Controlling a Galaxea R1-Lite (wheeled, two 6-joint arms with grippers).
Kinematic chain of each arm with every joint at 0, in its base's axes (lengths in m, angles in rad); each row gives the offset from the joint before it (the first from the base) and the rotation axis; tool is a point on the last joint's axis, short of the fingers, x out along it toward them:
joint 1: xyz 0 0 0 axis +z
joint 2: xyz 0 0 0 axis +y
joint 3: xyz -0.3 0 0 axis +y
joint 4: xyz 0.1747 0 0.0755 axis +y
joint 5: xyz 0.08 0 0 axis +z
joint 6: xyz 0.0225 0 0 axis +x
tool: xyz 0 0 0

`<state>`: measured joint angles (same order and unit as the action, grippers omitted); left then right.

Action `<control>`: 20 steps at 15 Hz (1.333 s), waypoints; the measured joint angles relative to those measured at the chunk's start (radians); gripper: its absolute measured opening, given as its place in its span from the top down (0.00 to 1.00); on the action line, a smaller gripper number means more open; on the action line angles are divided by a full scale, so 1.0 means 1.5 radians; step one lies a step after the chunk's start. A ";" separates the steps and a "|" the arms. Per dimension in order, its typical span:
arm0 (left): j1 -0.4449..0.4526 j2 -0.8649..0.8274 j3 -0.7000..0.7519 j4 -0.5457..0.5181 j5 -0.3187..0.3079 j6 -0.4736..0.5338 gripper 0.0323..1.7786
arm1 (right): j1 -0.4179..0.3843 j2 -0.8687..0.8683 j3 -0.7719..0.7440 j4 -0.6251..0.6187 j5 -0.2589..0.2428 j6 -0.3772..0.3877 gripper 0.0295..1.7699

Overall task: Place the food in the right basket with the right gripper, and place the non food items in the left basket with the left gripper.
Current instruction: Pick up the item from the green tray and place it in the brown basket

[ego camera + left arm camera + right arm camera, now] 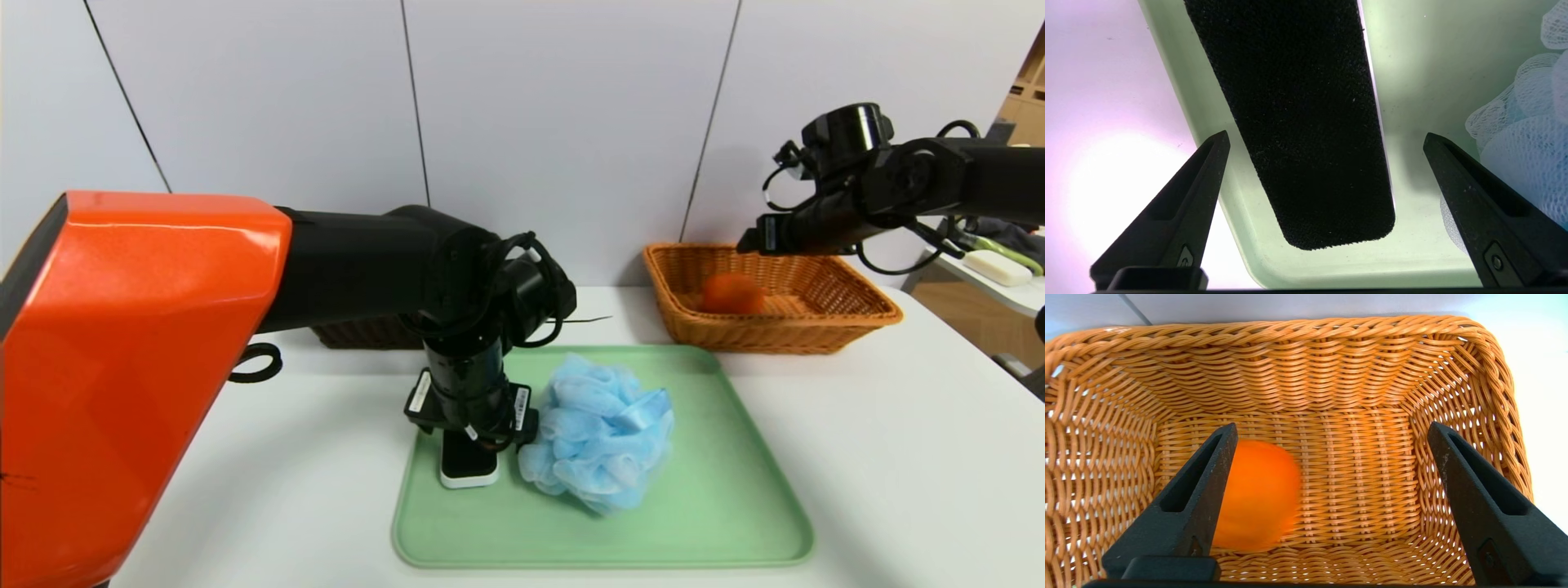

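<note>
The food, a round orange fruit [732,294] [1257,494], lies blurred inside the right basket [816,327] [1306,367], a light orange-tan wicker one. My right gripper [751,238] [1331,425] hovers open above it, holding nothing. On the green tray [735,506] [1412,81] lie the black-faced slab [468,469] [1298,122] and the light-blue mesh pouf [600,441] [1527,143]. My left gripper [469,429] [1325,134] points down over the slab, open, one finger on each side of it, not touching. The dark brown left basket [367,333] is mostly hidden behind my left arm.
The tray and both baskets sit on a white table [898,457] against a pale wall. The pouf lies close beside the slab. A side table at the far right carries a white bar [996,267].
</note>
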<state>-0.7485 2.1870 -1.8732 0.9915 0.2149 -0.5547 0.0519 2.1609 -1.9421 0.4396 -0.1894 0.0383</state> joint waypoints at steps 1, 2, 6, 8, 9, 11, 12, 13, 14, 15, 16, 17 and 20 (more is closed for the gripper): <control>0.000 0.001 0.001 0.000 0.000 0.000 0.05 | -0.001 -0.001 0.000 0.000 0.000 0.000 0.09; 0.000 0.002 0.001 0.000 -0.001 0.000 0.05 | -0.001 -0.002 0.000 0.000 0.002 0.000 0.08; 0.000 0.011 -0.001 0.000 -0.008 -0.011 0.05 | -0.002 -0.007 0.000 0.000 0.004 0.000 0.06; 0.000 0.014 -0.002 -0.002 -0.007 -0.015 0.25 | -0.003 -0.010 0.000 0.000 0.004 0.000 0.06; 0.000 0.015 -0.005 -0.002 -0.008 -0.022 0.34 | -0.005 -0.012 0.000 0.000 0.004 0.000 0.05; 0.000 0.017 -0.007 -0.002 -0.009 -0.024 0.44 | -0.007 -0.015 0.000 0.001 0.004 0.000 0.05; 0.000 0.017 -0.007 -0.001 -0.008 -0.024 0.45 | -0.007 -0.016 0.000 0.001 0.004 0.000 0.05; -0.001 0.017 -0.007 -0.001 -0.008 -0.025 0.45 | -0.007 -0.017 0.000 0.001 0.004 0.000 0.05; -0.001 0.016 -0.006 0.000 -0.008 -0.025 0.46 | -0.007 -0.018 0.000 0.001 0.004 0.000 0.04; -0.002 0.012 -0.004 0.006 -0.008 -0.024 0.46 | -0.007 -0.020 0.000 0.002 0.004 0.000 0.04; -0.002 0.006 -0.004 0.014 -0.008 -0.024 0.46 | -0.007 -0.022 0.000 0.004 0.004 0.000 0.04; -0.004 -0.003 -0.003 0.022 -0.008 -0.024 0.46 | -0.007 -0.024 0.000 0.006 0.004 0.000 0.04; -0.008 -0.039 -0.003 0.040 -0.007 -0.021 0.46 | -0.003 -0.035 0.002 0.027 0.004 -0.001 0.04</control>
<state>-0.7600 2.1279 -1.8772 1.0511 0.2038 -0.5868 0.0470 2.1085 -1.9387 0.4796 -0.1828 0.0370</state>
